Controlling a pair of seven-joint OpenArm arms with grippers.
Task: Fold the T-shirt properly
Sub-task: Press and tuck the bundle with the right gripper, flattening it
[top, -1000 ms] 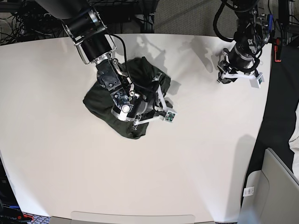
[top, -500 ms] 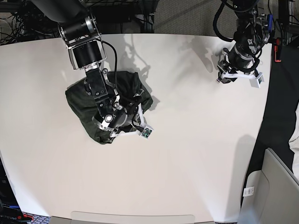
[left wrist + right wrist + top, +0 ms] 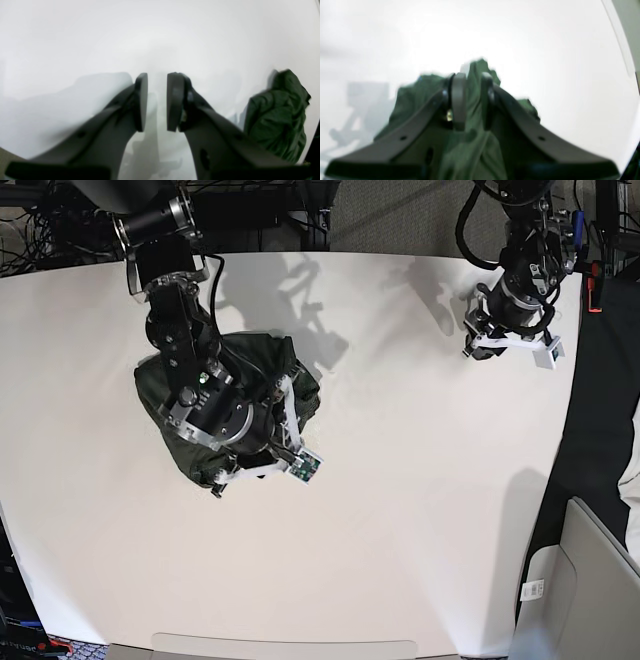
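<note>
Since the earlier frame the right gripper (image 3: 470,100) has dragged the crumpled dark olive-green knit T-shirt (image 3: 170,405) toward nine o'clock, then lifted clear. The left gripper (image 3: 157,101) hovers slightly parted, empty, over the white table (image 3: 400,510) at two o'clock; black cables beyond.

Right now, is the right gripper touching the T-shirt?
Not touching. The right wrist view shows the right gripper slightly parted and empty above the green T-shirt, with fabric seen below through the space between its jaws.

T-shirt (image 3: 160,395): bunched at left centre of base view, middle hidden under the arm; sleeves and collar indistinguishable. Right wrist view: blurred, lower cloth cut by bottom edge. Left wrist view: shirt at right edge, part hidden behind a finger (image 3: 225,140).
</note>
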